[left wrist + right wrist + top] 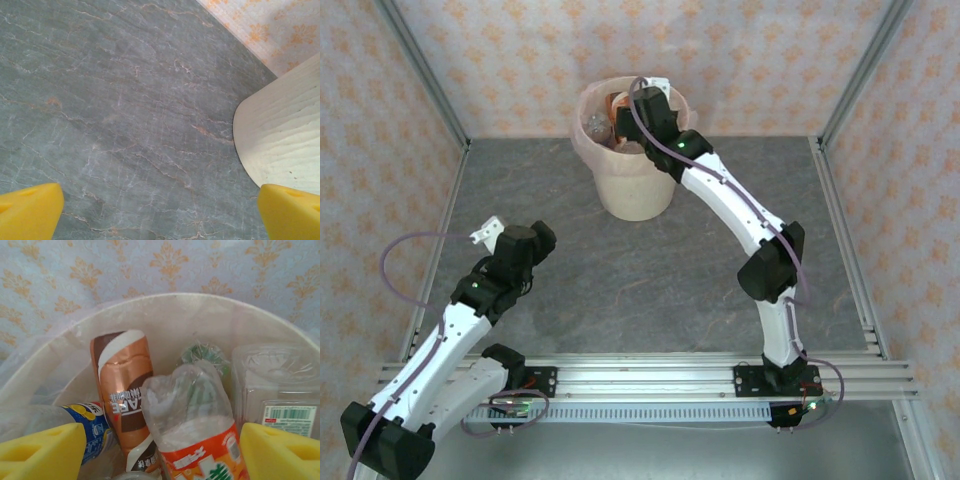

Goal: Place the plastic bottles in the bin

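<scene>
Task looks nearly done, as far as can be judged. Top view: the bottles (610, 122) sit heaped inside the bin (625, 195), and the grey worktop (620, 280) around the bin lies bare. Any bottle outside the camera's field cannot be ruled out.

Right gripper (162, 445) hangs over the bin's mouth, pointing down into it. Fingers stand well apart. An orange-label bottle (192, 425) lies between them, base toward the camera. The left finger is clear of it, the right one just beside it; it reads as let go, not clamped.

Left gripper (160, 210) hovers low over the worktop, near the bin's left side. Fingers spread fully, nothing between them.

What is left, by my reading: lift the right arm out of the bin, and confirm no stray bottle.

View differences:
- Right wrist view gives the bin's contents: a brown-label bottle (122, 385) against the far wall of the bin, a blue-label bottle (90, 430) left of it, a green crumpled one (202, 355) behind the orange, and a clear container with a barcode (275, 385) at the bin's right wall. The top view gives only a blur of colour there.
- Top view alone gives both arms' layout around the bin.
- Left wrist view adds the bin's outer wall (280, 135) close up, standing on the worktop.
</scene>
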